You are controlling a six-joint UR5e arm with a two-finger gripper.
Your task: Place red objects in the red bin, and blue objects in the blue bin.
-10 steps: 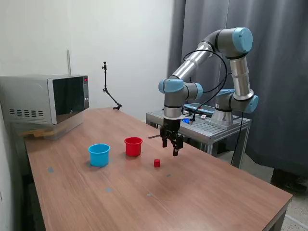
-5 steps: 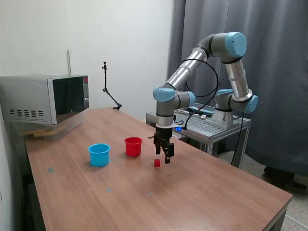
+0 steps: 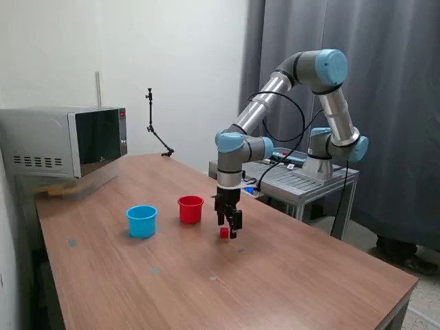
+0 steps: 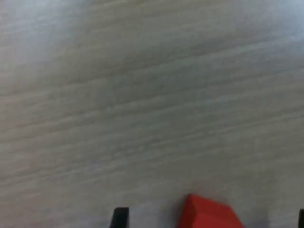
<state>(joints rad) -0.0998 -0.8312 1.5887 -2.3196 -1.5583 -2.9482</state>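
The claw (image 3: 229, 231), fingers spread, hangs right over 1 red cube (image 3: 224, 233) on the desk (image 3: 289, 275) — not yet gripped. Red cup (image 3: 190, 209) and blue cup (image 3: 141, 221) wait beyond; their contents can't be seen.

On the brown wooden counter (image 3: 289, 275), the arm's black two-finger hand (image 3: 228, 230) points down at a small bright red cube (image 3: 224, 233). A round red plastic cup (image 3: 190, 209) stands near, a light blue plastic cup (image 3: 141, 221) beyond it.

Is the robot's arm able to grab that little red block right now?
Probably yes. The gripper hangs just above the red block, its jaws seem spread on either side in the wrist view, and nothing else lies between them on the table.
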